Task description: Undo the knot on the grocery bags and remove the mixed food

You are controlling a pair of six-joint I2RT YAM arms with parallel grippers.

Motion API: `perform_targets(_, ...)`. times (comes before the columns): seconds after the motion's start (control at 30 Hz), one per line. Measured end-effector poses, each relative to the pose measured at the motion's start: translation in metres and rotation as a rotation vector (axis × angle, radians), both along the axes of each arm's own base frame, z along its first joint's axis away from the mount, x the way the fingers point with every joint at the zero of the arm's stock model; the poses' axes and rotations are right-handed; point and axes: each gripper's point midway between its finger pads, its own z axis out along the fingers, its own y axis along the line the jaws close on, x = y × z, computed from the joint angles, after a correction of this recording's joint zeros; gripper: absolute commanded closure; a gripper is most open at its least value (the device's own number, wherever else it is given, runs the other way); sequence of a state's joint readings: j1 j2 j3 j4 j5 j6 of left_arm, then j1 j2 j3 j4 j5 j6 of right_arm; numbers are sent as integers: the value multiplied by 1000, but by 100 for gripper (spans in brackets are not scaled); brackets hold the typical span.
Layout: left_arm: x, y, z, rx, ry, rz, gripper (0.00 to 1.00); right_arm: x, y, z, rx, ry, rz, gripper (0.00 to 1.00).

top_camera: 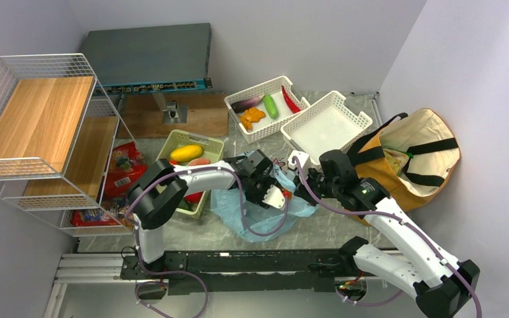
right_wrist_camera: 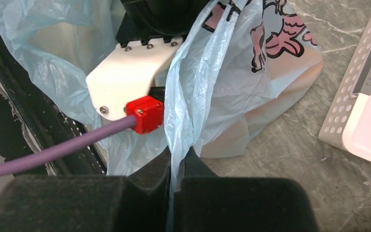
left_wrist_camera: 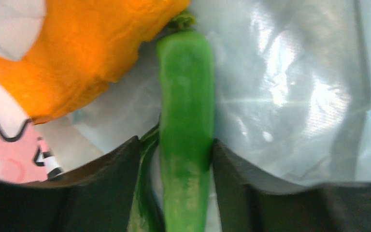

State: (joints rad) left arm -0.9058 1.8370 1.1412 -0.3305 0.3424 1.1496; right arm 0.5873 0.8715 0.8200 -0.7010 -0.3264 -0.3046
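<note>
Left wrist view: the left gripper (left_wrist_camera: 176, 152) is closing around the green pepper (left_wrist_camera: 186, 96) inside the light-blue bag (left_wrist_camera: 290, 87), with an orange carrot (left_wrist_camera: 77, 48) at the pepper's ten o'clock. The right gripper (right_wrist_camera: 175, 162) is pinched together on a fold of that bag's plastic. The canvas tote (top_camera: 416, 129) lies at the bag's three o'clock.

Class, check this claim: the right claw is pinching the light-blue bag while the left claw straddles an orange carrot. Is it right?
Not quite. The left wrist view shows the left claw straddling the green pepper; the orange piece lies beside it, outside the fingers. The right claw does pinch the light-blue bag.
</note>
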Motion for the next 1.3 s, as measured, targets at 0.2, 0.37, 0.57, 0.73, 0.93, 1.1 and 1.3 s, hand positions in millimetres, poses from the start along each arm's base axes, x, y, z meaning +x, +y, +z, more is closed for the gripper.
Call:
perform_targets(0.2,-4,2,9,28,139,15,86,1,-1,-2,-5,8,-7,100)
perform_targets(0.37,-32,37,30,19,198,15,100,3,-3,-2,-4,10,-17,100)
perform_targets(0.57,-65,42,118,-229,151,-29,100,3,-3,-1,8,21,-38,100)
perform_targets(0.73,-74,33,198,-491,128,-10,100,7,-4,10,47,-7,-78,100)
perform_targets(0.93,-75,26,247,-664,175,47,100,13,-4,34,114,-100,-105,100)
perform_targets(1.1,-68,11,269,-735,324,155,100,16,-5,36,118,-112,-115,100)
perform_targets(1.3,-59,-14,352,-874,586,272,100,37,-13,71,224,-223,-244,100)
